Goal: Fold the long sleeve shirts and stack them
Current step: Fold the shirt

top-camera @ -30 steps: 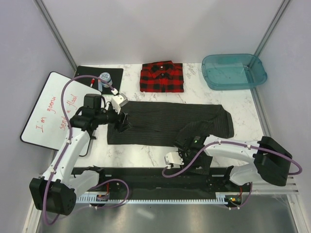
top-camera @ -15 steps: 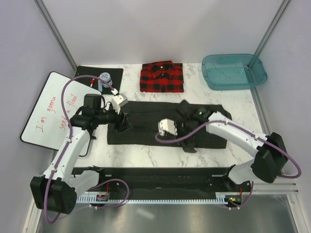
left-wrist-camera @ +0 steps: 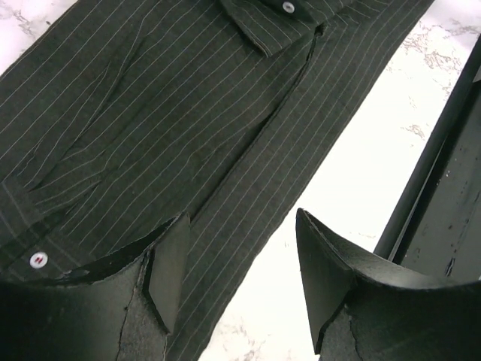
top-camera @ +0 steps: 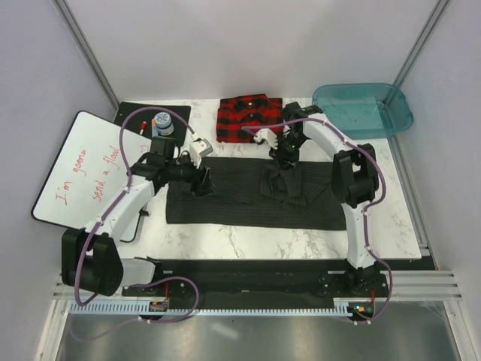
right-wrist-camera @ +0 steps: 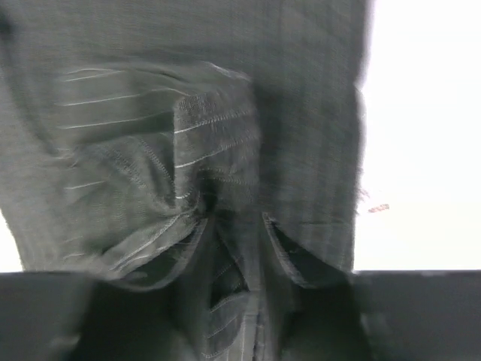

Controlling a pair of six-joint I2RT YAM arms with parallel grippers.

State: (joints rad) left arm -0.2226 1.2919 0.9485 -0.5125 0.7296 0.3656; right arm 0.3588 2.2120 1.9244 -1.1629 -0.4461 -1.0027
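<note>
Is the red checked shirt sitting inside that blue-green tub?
No, the red plaid shirt lies folded on the table, well to the left of the teal tub in the overhead view.

Bright even light, pinstriped shirt (right-wrist-camera: 218,143) motion-blurred

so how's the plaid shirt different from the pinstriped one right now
The plaid shirt is red and black, the pinstriped shirt dark charcoal. The plaid shirt is folded into a square; the pinstriped shirt lies in a long strip, bunched midway. Both lie on the table.
</note>
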